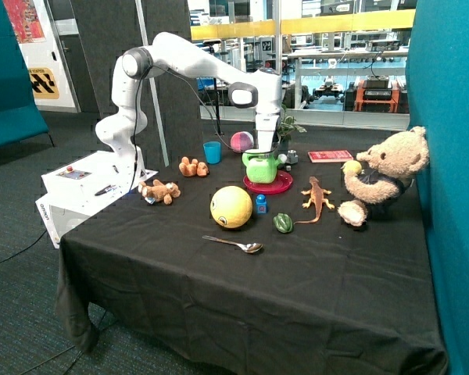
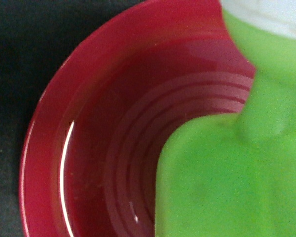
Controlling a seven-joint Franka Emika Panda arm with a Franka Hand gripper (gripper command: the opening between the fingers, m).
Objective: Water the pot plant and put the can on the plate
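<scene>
The green can stands over the magenta-pink plate near the back of the table; I cannot tell whether it rests on the plate or hangs just above it. My gripper is right at the can's top. The pot plant stands just behind the can and plate, its pot mostly hidden. In the wrist view the can fills one side and the plate's glossy rim curves round it on the black cloth.
A yellow ball, a small blue bottle, a green toy and a spoon lie in front of the plate. An orange lizard, teddy bear and red book are beside it. A blue cup stands behind.
</scene>
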